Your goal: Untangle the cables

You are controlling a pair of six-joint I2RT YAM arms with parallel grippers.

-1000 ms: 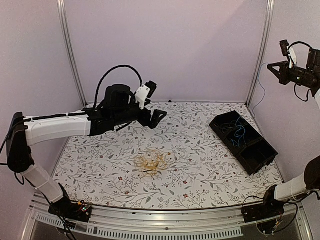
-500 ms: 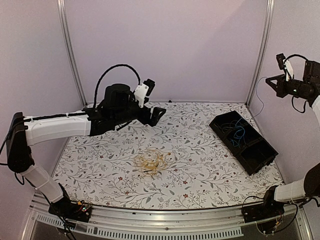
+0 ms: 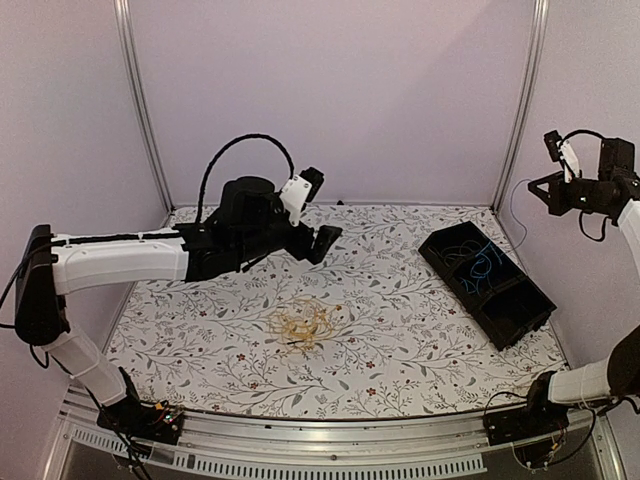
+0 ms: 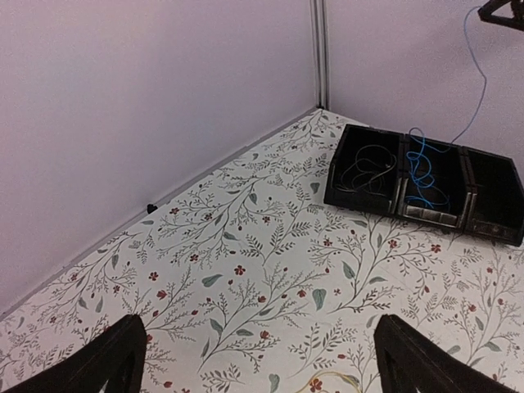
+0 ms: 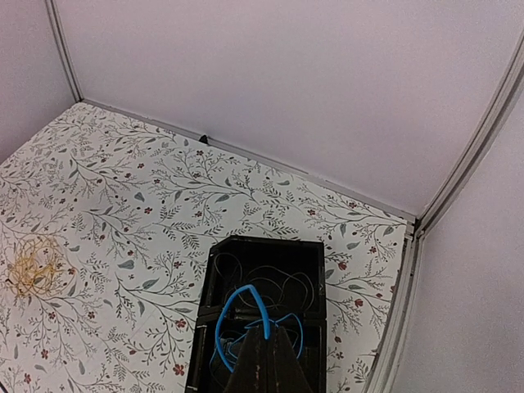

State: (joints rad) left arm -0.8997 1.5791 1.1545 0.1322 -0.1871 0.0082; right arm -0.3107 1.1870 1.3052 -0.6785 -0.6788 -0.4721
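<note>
Cables of two colours are in play. A small knotted bundle of thin yellow-orange wire [image 3: 303, 325] lies on the floral-patterned tabletop [image 3: 200, 340], near its middle. A long thin blue cable [image 4: 422, 168] runs from the middle compartment of the black three-compartment plastic tray [image 3: 515, 325] at the right up into the air. The right end effector [image 3: 552, 190] is pinched shut on the blue strand's upper end, high above the tray, with most of the strand already coiled inside. The left end effector [image 3: 322, 243] hangs with its jaws spread wide and nothing between them, above the tabletop behind the yellow bundle.

From where I stand, the job in hand looks like settling the blue strand in the tray. I'd bring that end down straight over the middle compartment so the hanging length folds inside its walls. It shouldn't drape over the divider onto the thin dark wires [image 4: 368, 168] next door. I'd let go only once the end is low. The left arm should then descend on the yellow bundle and take one outer loop, not the knot's centre, or the whole clump will lift together.
</note>
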